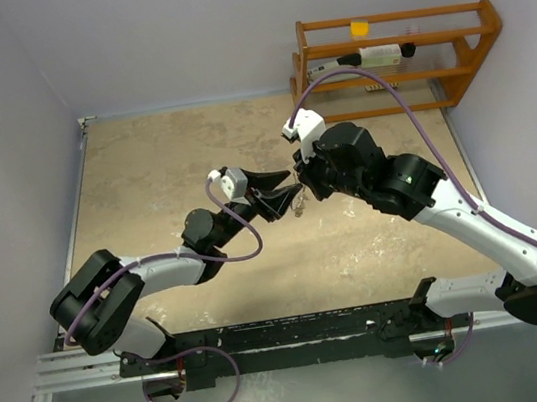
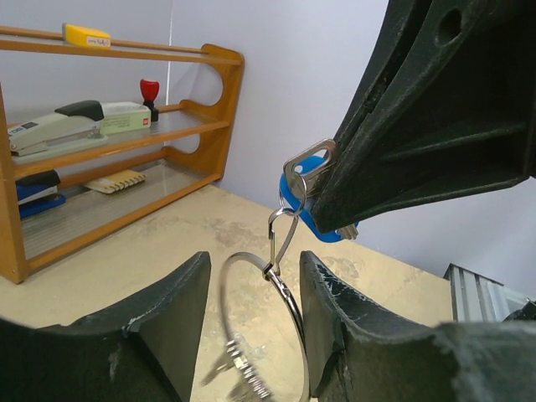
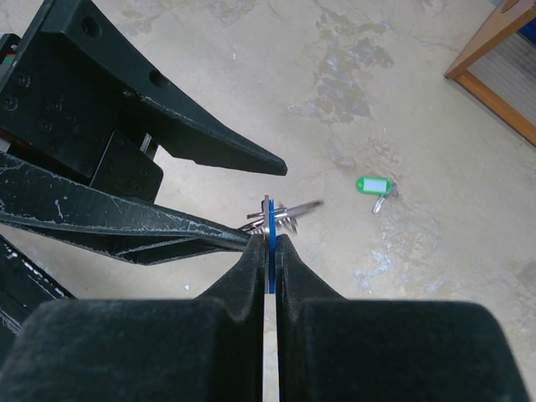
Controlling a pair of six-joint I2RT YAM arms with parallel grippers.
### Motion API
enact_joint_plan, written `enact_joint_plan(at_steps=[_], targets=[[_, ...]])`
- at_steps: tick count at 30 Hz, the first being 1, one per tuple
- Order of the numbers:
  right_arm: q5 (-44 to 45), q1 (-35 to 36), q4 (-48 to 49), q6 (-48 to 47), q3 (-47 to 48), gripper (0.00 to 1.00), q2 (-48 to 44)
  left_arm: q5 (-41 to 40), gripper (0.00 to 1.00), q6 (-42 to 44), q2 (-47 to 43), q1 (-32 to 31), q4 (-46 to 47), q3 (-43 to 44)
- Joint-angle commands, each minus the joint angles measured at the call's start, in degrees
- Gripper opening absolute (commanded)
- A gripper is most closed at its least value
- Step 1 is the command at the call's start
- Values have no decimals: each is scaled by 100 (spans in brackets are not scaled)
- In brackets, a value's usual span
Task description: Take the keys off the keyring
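Note:
The keyring (image 2: 296, 308) hangs in the air between the two fingers of my left gripper (image 2: 253, 268), which is open; the ring's right side lies close against the right finger. A small link joins the ring to the blue-headed key (image 2: 295, 199). My right gripper (image 3: 270, 243) is shut on that blue key (image 3: 270, 251) together with a silver key. More silver keys (image 2: 239, 368) dangle blurred from the ring's lower part. In the top view both grippers meet above the table's middle, left (image 1: 283, 197) and right (image 1: 302, 184). A green-headed key (image 3: 374, 186) lies loose on the table.
A wooden rack (image 1: 398, 50) stands at the back right against the wall, holding a stapler (image 2: 75, 126), a red stamp and other desk items. The beige table surface (image 1: 162, 166) lies below the raised grippers.

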Motion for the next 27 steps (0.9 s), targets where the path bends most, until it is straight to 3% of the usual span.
enact_joint_plan(at_steps=[1,27], targets=[[-41,-1,349,36,11,0,-24,-173,44,-93,24,-57,433,210],[-93,4,405,8,-51,0,-54,-407,33,-115,266,-144,716,315]])
